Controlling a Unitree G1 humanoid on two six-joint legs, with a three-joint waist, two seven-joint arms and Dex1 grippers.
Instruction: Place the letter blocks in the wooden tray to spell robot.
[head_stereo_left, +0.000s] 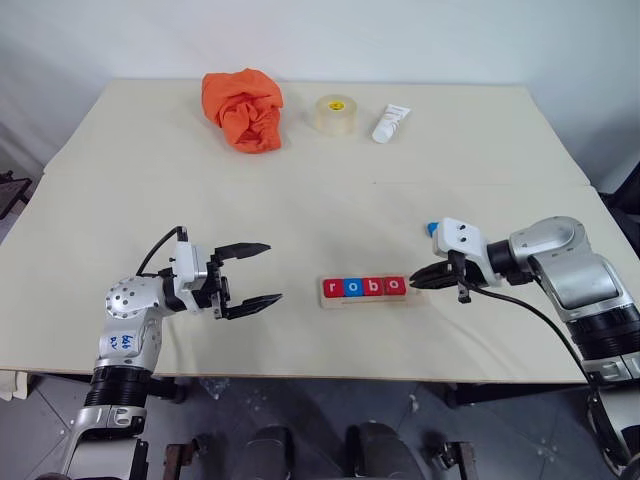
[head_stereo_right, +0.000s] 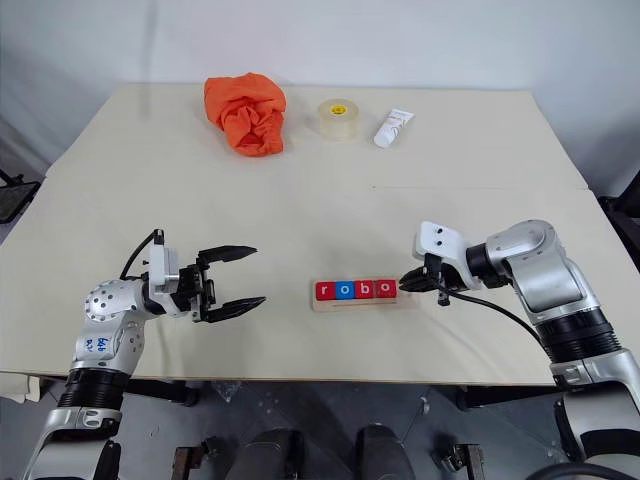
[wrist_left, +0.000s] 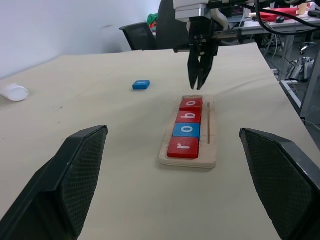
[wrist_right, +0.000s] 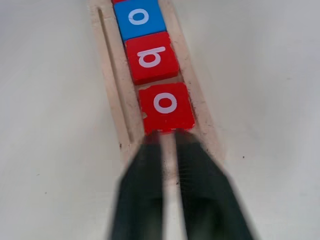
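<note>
You see a broad, pale cream tabletop (head_stereo_left: 300, 200) set against a plain white wall (head_stereo_left: 400, 40), with a faint seam running across it from side to side. At the far edge lie a crumpled orange cloth (head_stereo_left: 244, 108), a round roll of clear tape (head_stereo_left: 337, 114) and a small white tube (head_stereo_left: 390, 124), all well apart from the work area.

Near the front edge lies the thin pale wooden tray (wrist_left: 211, 131). Four flat square letter blocks (head_stereo_left: 364, 288) sit in its recess in a row: a red r (wrist_left: 183, 147), a blue o (wrist_left: 186, 129), a red b (wrist_left: 189, 116) and a red o (wrist_right: 165, 106). The slot at the tray's right end is unfilled. One more blue square block (wrist_left: 141, 85) lies flat on the tabletop beyond the tray, near the right arm's white wrist housing; its letter cannot be read.

The right gripper (head_stereo_left: 421, 276) hangs just above the tray's right end, angled downward, its two black fingers pressed together and holding nothing. The tips stand just beside the last red o.

The left gripper (head_stereo_left: 255, 272) hovers over bare tabletop to the left of the tray, well apart from it, its fingers spread wide and empty.

In the left wrist view you see a black office chair (wrist_left: 140, 36) and a cluttered desk (wrist_left: 280, 15) beyond the table.
</note>
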